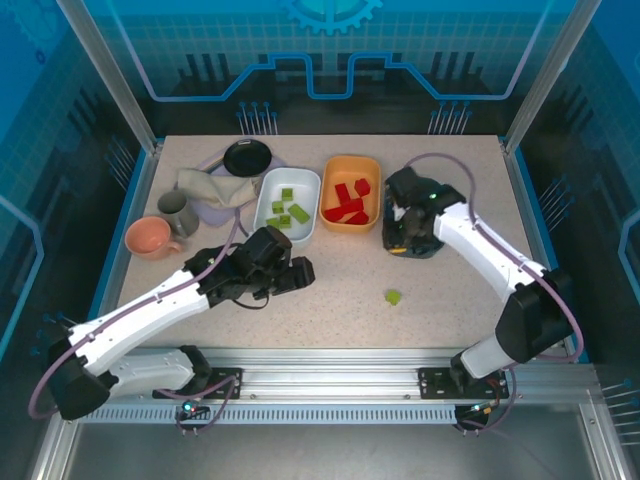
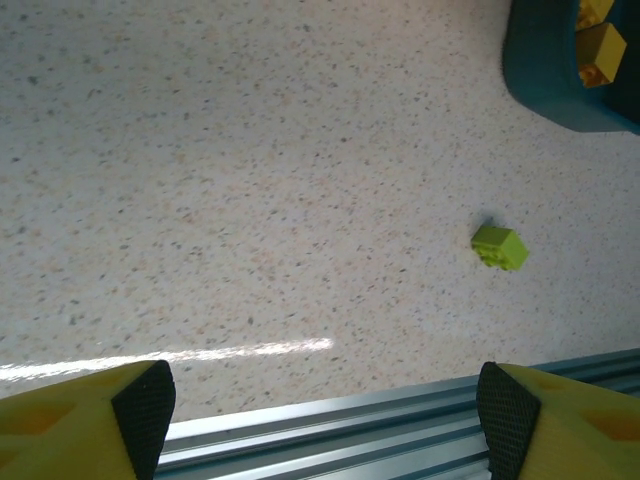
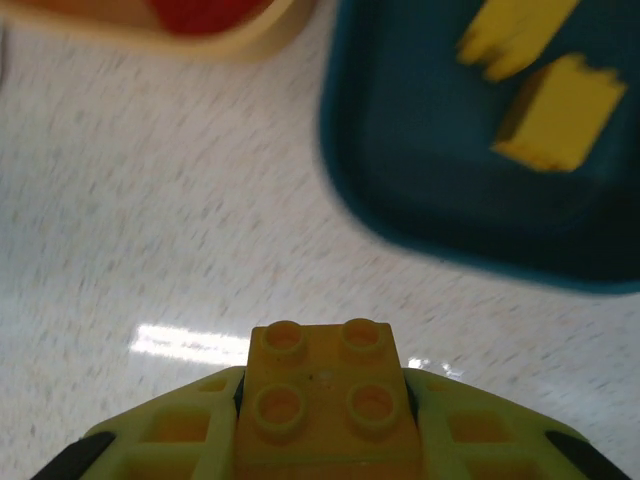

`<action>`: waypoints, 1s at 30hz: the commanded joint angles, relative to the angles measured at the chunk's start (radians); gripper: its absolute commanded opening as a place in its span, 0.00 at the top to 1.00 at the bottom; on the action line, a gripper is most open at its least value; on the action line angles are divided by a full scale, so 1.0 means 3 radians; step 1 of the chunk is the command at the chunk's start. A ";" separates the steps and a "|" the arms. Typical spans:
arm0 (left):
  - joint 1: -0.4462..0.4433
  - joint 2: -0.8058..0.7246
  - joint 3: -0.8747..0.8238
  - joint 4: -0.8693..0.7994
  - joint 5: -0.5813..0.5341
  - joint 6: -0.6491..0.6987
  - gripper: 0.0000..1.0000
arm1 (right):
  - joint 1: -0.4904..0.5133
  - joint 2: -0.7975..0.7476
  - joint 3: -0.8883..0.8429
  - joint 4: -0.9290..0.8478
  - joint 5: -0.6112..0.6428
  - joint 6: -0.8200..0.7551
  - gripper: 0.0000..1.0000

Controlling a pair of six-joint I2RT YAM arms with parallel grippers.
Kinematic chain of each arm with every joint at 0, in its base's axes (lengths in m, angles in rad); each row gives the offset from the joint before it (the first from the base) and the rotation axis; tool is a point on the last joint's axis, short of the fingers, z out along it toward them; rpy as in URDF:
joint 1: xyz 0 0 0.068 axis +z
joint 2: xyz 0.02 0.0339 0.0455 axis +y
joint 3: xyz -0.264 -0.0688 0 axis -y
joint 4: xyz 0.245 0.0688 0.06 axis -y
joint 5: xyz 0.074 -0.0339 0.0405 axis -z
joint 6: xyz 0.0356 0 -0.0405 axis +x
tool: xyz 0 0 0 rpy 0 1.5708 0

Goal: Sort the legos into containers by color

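Bare table point(image 1: 345, 272) front-ctr w/ one green lego point(image 1: 393, 297); white tub point(image 1: 306, 186), orange tub point(image 1: 342, 171), pink mug point(image 1: 150, 238) rearward.

Robotics lab cell for sure: speckled desk point(image 1: 340, 270) boxed in by aluminium posts point(image 1: 108, 72) and blue gear-print panels point(image 1: 400, 40). Left arm point(image 1: 150, 310) and right arm point(image 1: 480, 245) are bolted to a rail point(image 1: 330, 375) up front.

teal tub point(image 3: 400, 150) blurred, orange tub point(image 3: 230, 42) cut off
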 commanded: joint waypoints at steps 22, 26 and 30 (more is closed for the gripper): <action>-0.0123 0.1076 0.1113 0.0160 0.0224 0.0172 0.20 | -0.0570 0.0900 0.0526 0.0095 -0.0309 -0.0376 0.38; -0.0146 0.1191 0.1507 0.0165 0.0191 0.0286 0.20 | -0.0575 0.0464 0.0348 0.0081 -0.0195 -0.0321 0.38; -0.0152 0.1507 0.1842 0.0009 0.0382 0.0177 0.20 | -0.0575 -0.0134 0.0106 0.0024 0.0044 -0.0110 0.38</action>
